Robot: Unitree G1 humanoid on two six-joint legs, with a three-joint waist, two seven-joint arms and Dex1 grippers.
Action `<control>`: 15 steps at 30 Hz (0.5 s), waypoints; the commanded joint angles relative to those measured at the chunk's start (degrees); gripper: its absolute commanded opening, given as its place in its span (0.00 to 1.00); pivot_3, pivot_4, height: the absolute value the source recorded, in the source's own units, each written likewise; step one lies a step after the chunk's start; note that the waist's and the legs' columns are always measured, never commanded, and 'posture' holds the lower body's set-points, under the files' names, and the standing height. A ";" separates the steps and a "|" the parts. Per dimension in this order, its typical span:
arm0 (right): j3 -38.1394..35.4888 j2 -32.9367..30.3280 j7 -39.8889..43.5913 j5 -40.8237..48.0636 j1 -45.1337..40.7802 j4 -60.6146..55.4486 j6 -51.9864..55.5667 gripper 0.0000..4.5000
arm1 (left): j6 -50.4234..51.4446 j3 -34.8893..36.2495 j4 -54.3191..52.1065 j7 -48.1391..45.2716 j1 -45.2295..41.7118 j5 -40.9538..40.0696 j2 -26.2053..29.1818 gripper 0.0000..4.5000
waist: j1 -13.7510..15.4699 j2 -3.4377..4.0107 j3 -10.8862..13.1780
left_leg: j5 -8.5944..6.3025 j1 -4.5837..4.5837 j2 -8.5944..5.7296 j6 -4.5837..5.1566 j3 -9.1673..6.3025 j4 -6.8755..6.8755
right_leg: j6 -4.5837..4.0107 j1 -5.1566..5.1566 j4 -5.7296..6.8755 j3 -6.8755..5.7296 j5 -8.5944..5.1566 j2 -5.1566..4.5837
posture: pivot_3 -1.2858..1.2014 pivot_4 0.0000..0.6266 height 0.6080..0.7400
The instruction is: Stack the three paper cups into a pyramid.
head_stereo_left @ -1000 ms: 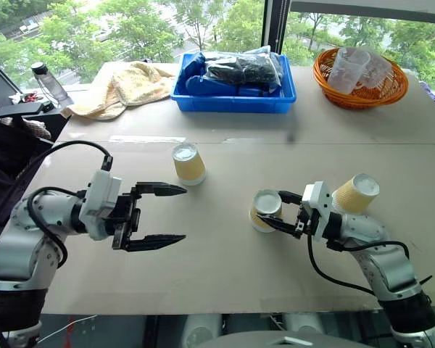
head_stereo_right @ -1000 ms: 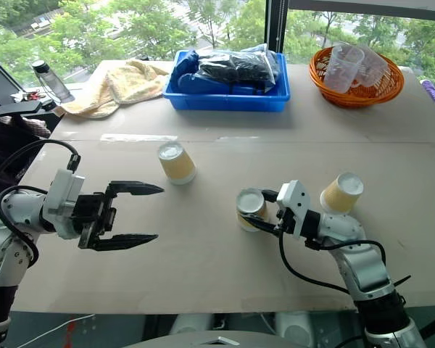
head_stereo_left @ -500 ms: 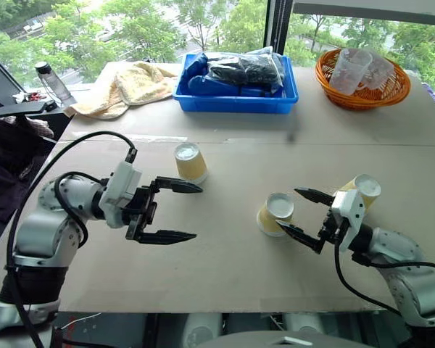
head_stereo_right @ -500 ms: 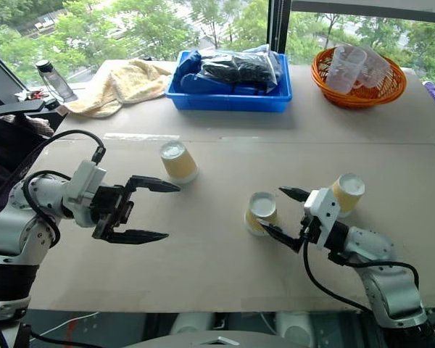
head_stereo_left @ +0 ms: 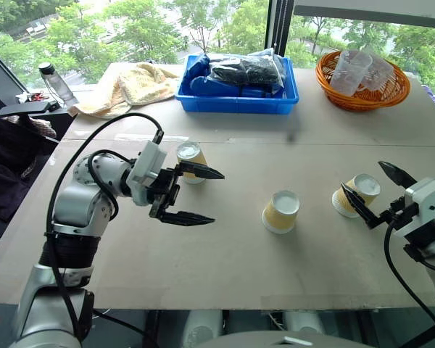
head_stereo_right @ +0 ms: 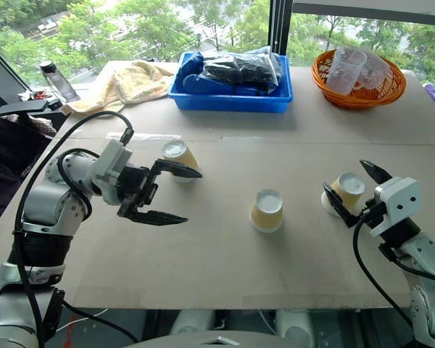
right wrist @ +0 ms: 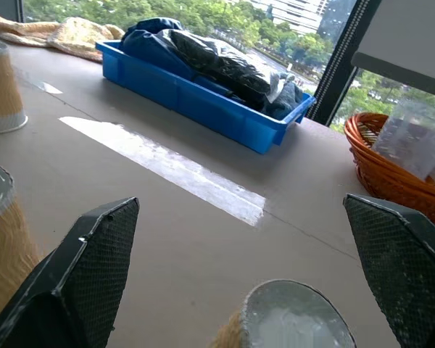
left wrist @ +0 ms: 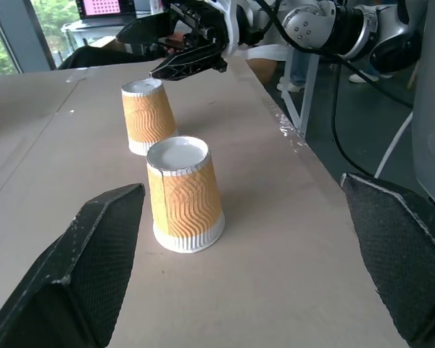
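Three paper cups sit upside down on our big brown table (head_stereo_left: 225, 268), each one apart from the others. The middle cup (head_stereo_left: 280, 212) stands alone near the table's center. The left cup (head_stereo_left: 191, 159) is farther back, and the right cup (head_stereo_left: 357, 194) stands flat on its rim. All three have wavy yellow-tan sides, a white rim and a white bottom facing up. None of them touch yet.

Our left gripper (head_stereo_left: 194, 196) hangs just beside the left cup, with its two black fingers wide apart and nothing between them. One finger crosses in front of that cup and hides part of it. Our right gripper (head_stereo_left: 374, 197) is next to the right cup, fingers spread wide too, holding nothing. One finger covers a bit of that cup.

At the back of the table we see a blue bin (head_stereo_left: 236, 94) with dark bags in it, an orange basket (head_stereo_left: 362, 90) with clear plastic cups (head_stereo_left: 351, 69), and a yellow towel (head_stereo_left: 127, 85). A bottle (head_stereo_left: 57, 84) stands past the table's left corner. These are all well away from our cups, and nothing lies between the cups.
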 commanded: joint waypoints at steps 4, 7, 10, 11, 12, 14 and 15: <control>-0.18 1.76 -2.35 1.55 0.78 3.14 3.18 0.99 | -0.69 -0.26 0.77 -0.83 -2.43 0.82 -0.49 1.00 | 0.01 0.01 0.00 | 0.00 -0.01 0.00 0.01 0.00 0.01 | -0.05 0.00 0.02 0.06 -0.03 0.03 | 0.52 0.24 0.95; 0.21 3.28 -4.04 1.50 -0.82 5.83 3.86 0.99 | -0.46 -0.03 1.00 -0.83 -2.86 0.37 -0.44 1.00 | -0.02 0.01 0.00 | 0.00 0.00 0.00 0.01 0.02 0.03 | -0.19 0.00 0.03 0.16 -0.11 0.06 | 0.52 0.24 0.95; -0.17 4.41 -5.35 2.66 -3.47 8.07 4.92 0.99 | 0.29 0.69 0.78 -0.83 -3.11 -0.08 -0.19 1.00 | -0.02 0.01 0.01 | 0.00 0.01 0.00 0.02 0.01 0.04 | -0.20 0.00 0.06 0.19 -0.12 0.07 | 0.52 0.24 0.95; -0.18 4.52 -5.61 2.82 -4.13 8.82 5.48 0.99 | 0.35 0.85 0.68 -0.82 -3.00 -0.02 -0.02 1.00 | 0.00 0.02 0.01 | 0.00 0.01 -0.01 0.02 0.03 0.05 | -0.20 -0.01 0.08 0.24 -0.12 0.07 | 0.52 0.24 0.95; -0.11 4.57 -5.66 2.86 -4.64 9.55 5.70 0.99 | 0.52 1.09 0.62 -0.68 -2.88 0.00 0.10 1.00 | 0.01 0.02 0.01 | 0.00 0.01 -0.02 0.02 0.03 0.06 | -0.20 -0.01 0.09 0.27 -0.12 0.07 | 0.52 0.24 0.95; 0.04 4.53 -5.61 2.94 -5.02 10.26 5.90 0.99 | 0.76 1.41 0.53 -0.37 -2.72 -0.01 0.14 1.00 | 0.08 0.02 0.01 | 0.00 0.01 -0.02 0.02 0.03 0.06 | -0.20 -0.01 0.08 0.27 -0.11 0.07 | 0.52 0.24 0.95; 0.15 4.53 -5.36 3.27 -5.06 10.49 6.05 0.99 | 1.13 1.73 0.42 0.43 -2.57 -0.08 0.00 1.00 | 0.15 0.02 0.01 | -0.01 0.01 -0.02 0.02 0.03 0.05 | -0.19 -0.01 0.08 0.27 -0.11 0.07 | 0.52 0.24 0.95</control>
